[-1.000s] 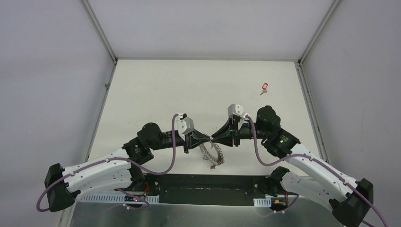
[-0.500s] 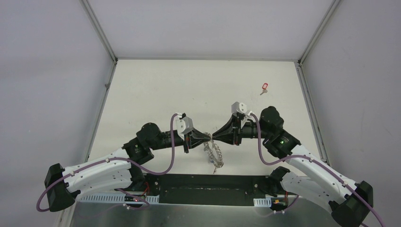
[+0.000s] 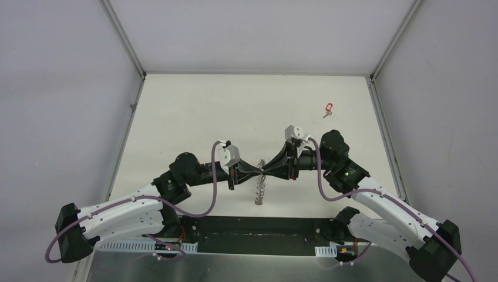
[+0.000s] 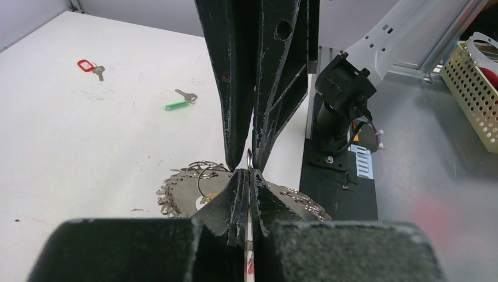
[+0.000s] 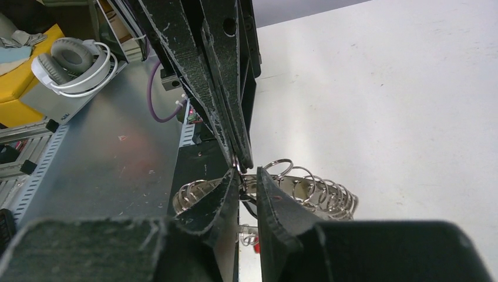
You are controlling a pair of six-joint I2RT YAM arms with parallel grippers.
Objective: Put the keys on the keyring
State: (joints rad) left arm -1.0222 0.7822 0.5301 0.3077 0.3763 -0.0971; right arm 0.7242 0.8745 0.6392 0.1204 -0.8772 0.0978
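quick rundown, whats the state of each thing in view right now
keyring: hanging on edge from the end effectors' meeting tips
left end effector: shut on the keyring
right end effector: nearly closed at the same spot, grip unclear
red-tag key: loose on the table, far right, not on the keyring
green-tag key: loose on the table, not on the keyring

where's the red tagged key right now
In the top view the red-tagged key lies on the table's far right side, close to the right wall, beyond the right end effector.
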